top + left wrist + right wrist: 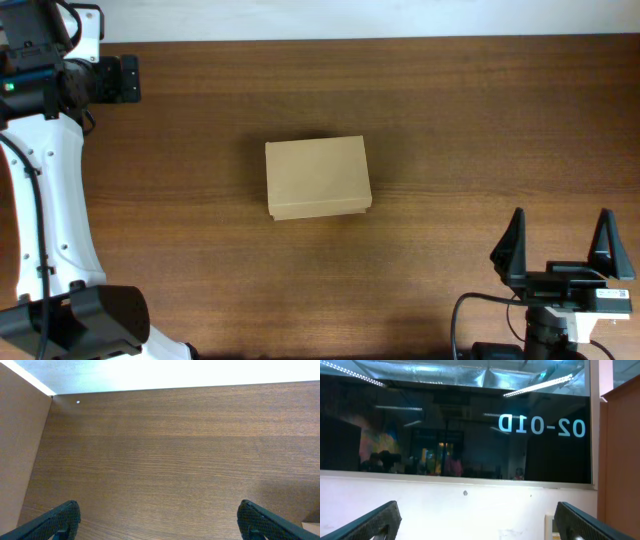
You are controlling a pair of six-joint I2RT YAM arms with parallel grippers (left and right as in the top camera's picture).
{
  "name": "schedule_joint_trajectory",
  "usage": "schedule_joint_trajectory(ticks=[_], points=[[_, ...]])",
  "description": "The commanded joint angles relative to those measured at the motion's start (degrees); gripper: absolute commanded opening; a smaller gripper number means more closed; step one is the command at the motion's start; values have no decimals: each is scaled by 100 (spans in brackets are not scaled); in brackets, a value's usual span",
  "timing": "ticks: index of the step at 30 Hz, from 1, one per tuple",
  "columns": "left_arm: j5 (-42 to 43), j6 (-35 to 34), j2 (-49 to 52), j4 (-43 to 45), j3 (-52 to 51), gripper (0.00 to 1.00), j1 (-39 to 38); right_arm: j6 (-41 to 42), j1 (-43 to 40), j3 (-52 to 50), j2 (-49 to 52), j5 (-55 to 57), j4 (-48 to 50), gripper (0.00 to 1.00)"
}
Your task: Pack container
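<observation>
The container [318, 178] is a plain brown cardboard box with its lid shut, lying flat in the middle of the wooden table. My left gripper [128, 78] is at the far left back of the table, well away from the box. In the left wrist view it [157, 506] is open and empty over bare wood. My right gripper [561, 222] is near the front right, open and empty, apart from the box. In the right wrist view it [477, 506] points at a white wall and a dark window. No tape rolls are in view.
The wooden table [480, 120] fills the overhead view, and its back edge meets a white wall [165, 372]. A small tan corner [312, 528] shows at the bottom right of the left wrist view. The left arm's white body [50, 200] runs along the left side.
</observation>
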Motion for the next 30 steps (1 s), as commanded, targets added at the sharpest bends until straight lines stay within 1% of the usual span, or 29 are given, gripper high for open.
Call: schedule_joint_trajectory(ticks=[1, 10, 26, 30], points=[[-17, 48, -140, 26, 109, 100, 15, 35, 31, -216, -28, 111, 0, 99], [-17, 48, -140, 26, 109, 100, 15, 35, 33, -1049, -39, 114, 2, 99], [-17, 48, -140, 26, 109, 100, 15, 35, 31, -1950, -42, 109, -9, 99], [-17, 48, -140, 26, 109, 100, 15, 35, 31, -1945, -39, 107, -389, 99]])
